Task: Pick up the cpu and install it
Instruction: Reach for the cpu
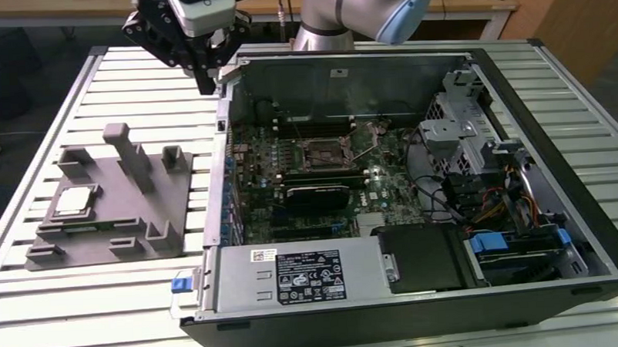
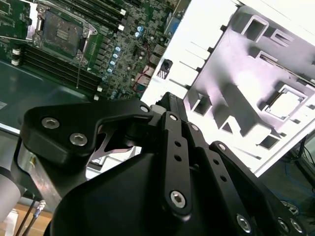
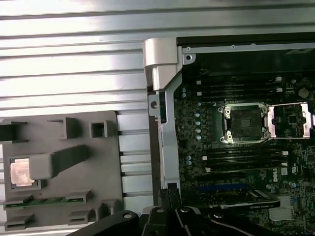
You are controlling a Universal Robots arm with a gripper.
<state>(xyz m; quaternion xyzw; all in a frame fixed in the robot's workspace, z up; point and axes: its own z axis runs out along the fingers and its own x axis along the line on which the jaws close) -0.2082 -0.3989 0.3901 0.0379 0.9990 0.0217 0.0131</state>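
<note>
The cpu [image 1: 73, 201], a small silvery square chip, lies in a recess of the grey tray [image 1: 116, 250] at the exterior view's left. In the first wrist view a tray post partly covers the cpu [image 3: 19, 173]; in the second wrist view the cpu [image 2: 283, 104] shows in full. The dark socket frame [image 1: 324, 151] on the motherboard stands open with its thin lever raised, as in both wrist views [image 3: 244, 123] [image 2: 61, 32]. My gripper [image 1: 207, 84] hangs shut and empty above the table by the case's far left corner, well away from tray and socket.
The open computer case [image 1: 557, 211] takes up the middle and the exterior view's right, with upright metal walls, a drive cage [image 1: 461, 114], cables and a power supply [image 1: 292, 274]. Tall posts [image 1: 133, 160] rise from the tray. The slatted table [image 1: 108, 319] surrounds both.
</note>
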